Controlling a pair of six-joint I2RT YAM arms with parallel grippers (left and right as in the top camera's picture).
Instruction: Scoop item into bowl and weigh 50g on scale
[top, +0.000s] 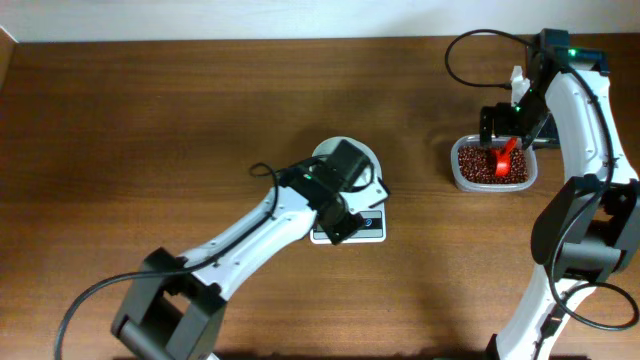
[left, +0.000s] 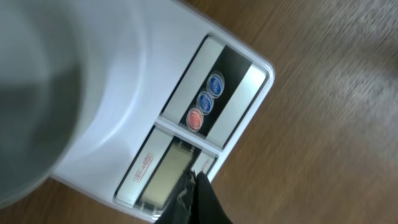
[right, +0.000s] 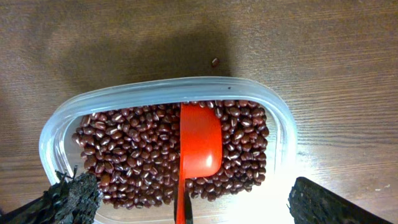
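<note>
The white bowl (top: 368, 153) stands on the white scale (top: 372, 226), mostly hidden under my left wrist. In the left wrist view the bowl (left: 43, 81) is a blur at left, and the scale (left: 245, 93) shows its blue and red buttons and a grey display (left: 165, 177). My left gripper (left: 196, 177) is shut and empty, its tip at the display's edge. The beans (right: 130, 149) fill a clear tub (right: 277, 109). A red scoop (right: 200, 140) lies in them. My right gripper (right: 193, 205) hangs open over the tub (top: 493, 168), the scoop's handle between its fingers, untouched.
One stray bean (right: 215, 61) lies on the wooden table in front of the tub. The right arm's black cable (top: 470, 45) loops over the table's back right corner. The left arm stretches from the front left toward the scale.
</note>
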